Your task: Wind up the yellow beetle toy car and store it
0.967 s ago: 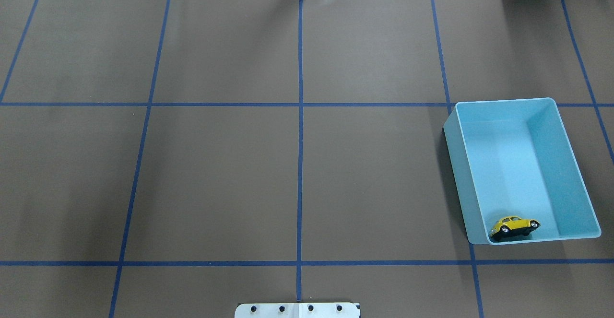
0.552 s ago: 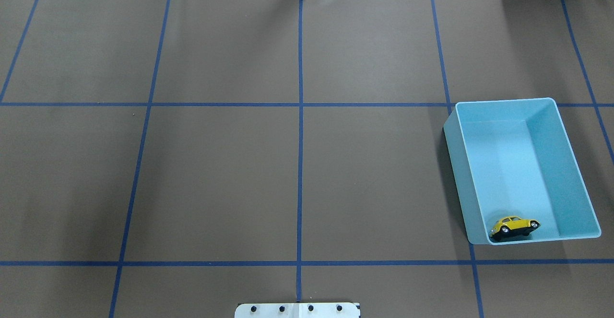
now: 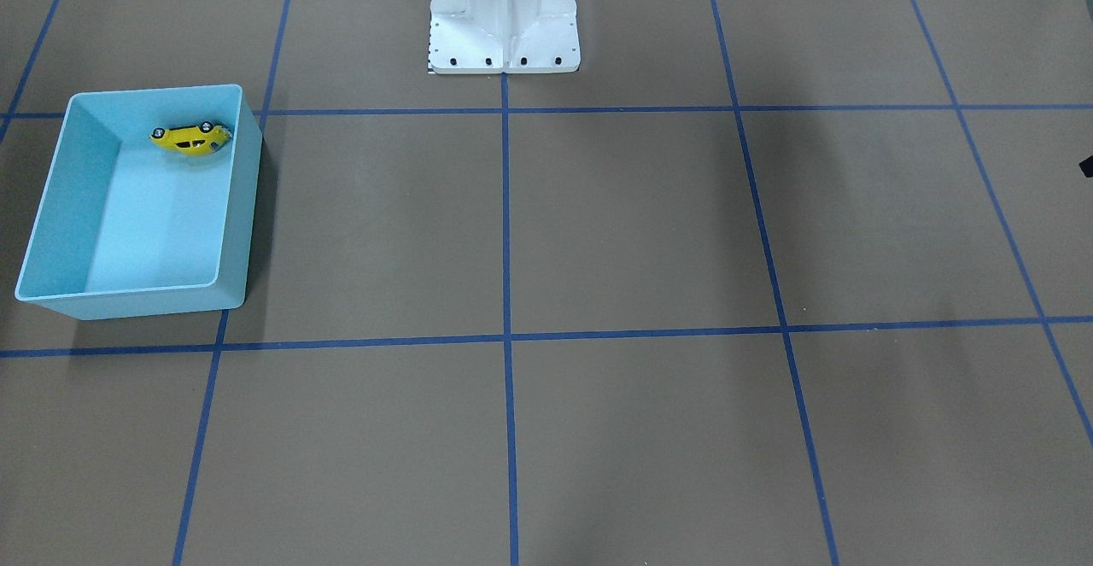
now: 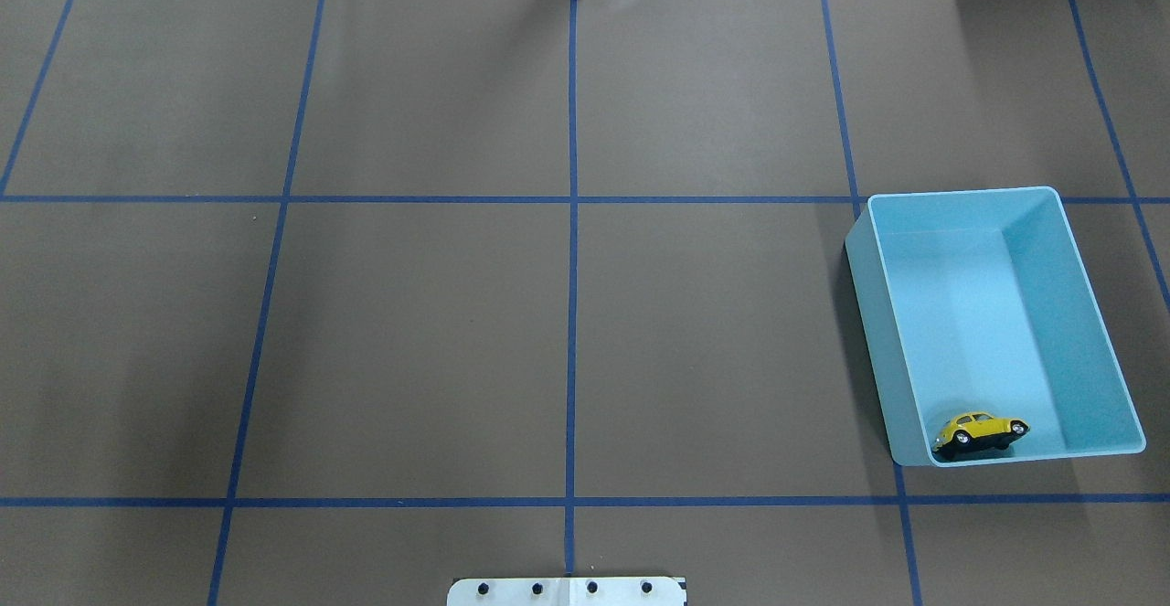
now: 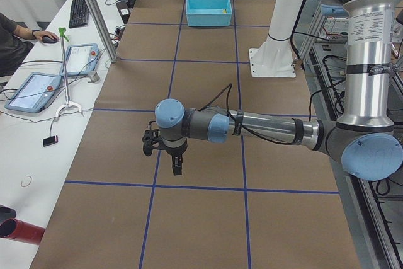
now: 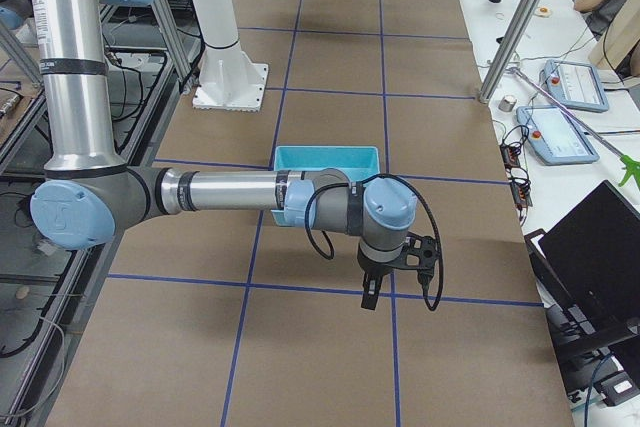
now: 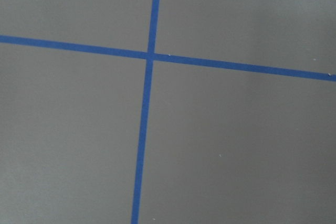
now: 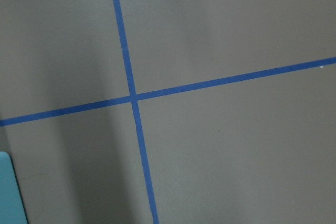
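The yellow beetle toy car [image 4: 980,430] lies tilted on its side inside the light blue bin [image 4: 960,193], in the corner nearest the robot base. It also shows in the front-facing view [image 3: 191,137], within the bin [image 3: 154,90]. Neither gripper shows in the overhead or front-facing views. My left gripper [image 5: 176,167] hangs above the table far from the bin [image 5: 208,19]; I cannot tell if it is open. My right gripper [image 6: 368,295] hangs above the table beside the bin [image 6: 326,150]; I cannot tell its state. The left wrist view shows only table and tape lines.
The brown table carries a grid of blue tape lines [image 4: 572,268]. The white robot base [image 3: 504,20] stands at the table's near edge. A corner of the bin shows in the right wrist view [image 8: 8,192]. Operators' tablets and a keyboard lie on a side bench [image 5: 38,86].
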